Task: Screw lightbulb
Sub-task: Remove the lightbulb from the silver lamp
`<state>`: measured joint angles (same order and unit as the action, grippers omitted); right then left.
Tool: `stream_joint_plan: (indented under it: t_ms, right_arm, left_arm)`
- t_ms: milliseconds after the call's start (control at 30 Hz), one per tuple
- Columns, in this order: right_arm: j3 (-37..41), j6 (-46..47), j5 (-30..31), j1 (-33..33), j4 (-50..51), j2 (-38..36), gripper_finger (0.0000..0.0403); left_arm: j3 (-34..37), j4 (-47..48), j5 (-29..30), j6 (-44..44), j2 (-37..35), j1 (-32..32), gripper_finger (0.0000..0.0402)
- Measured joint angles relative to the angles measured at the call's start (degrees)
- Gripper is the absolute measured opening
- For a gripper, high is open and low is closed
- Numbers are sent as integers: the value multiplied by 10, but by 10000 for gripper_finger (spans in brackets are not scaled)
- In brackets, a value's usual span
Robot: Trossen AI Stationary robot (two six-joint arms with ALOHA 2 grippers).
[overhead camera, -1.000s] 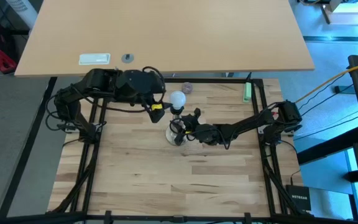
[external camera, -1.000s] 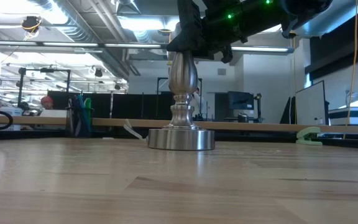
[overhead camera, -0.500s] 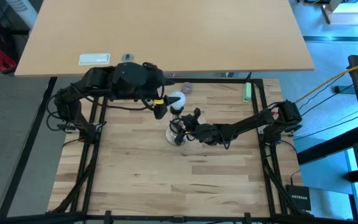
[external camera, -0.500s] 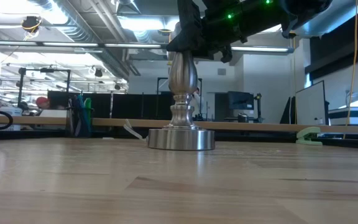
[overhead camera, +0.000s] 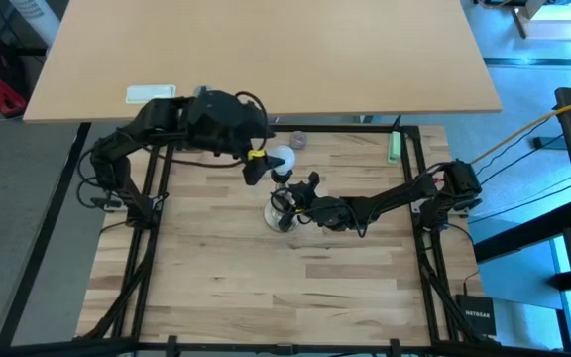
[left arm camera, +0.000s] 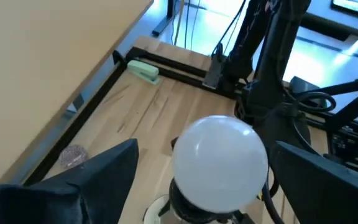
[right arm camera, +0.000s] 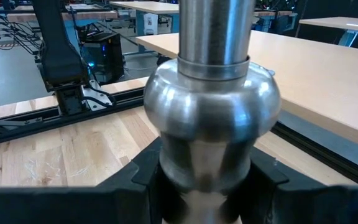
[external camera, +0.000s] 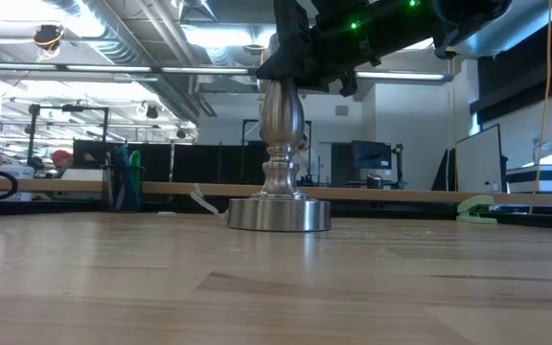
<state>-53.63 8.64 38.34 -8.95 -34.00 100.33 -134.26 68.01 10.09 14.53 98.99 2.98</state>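
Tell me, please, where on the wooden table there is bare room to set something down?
The near half of the table, below the stand and between the side rails, is bare. The back left, under the left arm, holds a cup of pens. It is crowded mid-table: the right gripper clamps the stand, and the left gripper, open, flanks the lightbulb.

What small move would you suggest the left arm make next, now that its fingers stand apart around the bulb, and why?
Probably close the left gripper on the lightbulb again for another turn. Its fingers stand open on either side of the globe without touching it, the bulb sits upright in the socket atop the silvery stand, and the right gripper is clamped on the stem, steadying it.
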Motion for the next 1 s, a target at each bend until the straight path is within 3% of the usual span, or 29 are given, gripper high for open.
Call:
stream_joint_plan:
  t_ms: [200, 300, 400, 700, 1000]
  right_arm:
    - [0, -1, 0, 0, 0, 0, 138]
    - [0, -1, 0, 0, 0, 0, 138]
    - [0, -1, 0, 0, 0, 0, 138]
    - [1, -1, -1, 0, -2, 0, 138]
    - [0, -9, 0, 0, -2, 0, 138]
  left_arm:
    - [11, 19, -13, -2, 7, -13, 355]
    - [26, 13, 17, -17, 8, -24, 347]
    - [26, 11, 48, -30, 6, -25, 321]
    - [26, -7, 49, -56, 6, -27, 209]
    - [15, 4, 50, -64, -1, -35, 196]
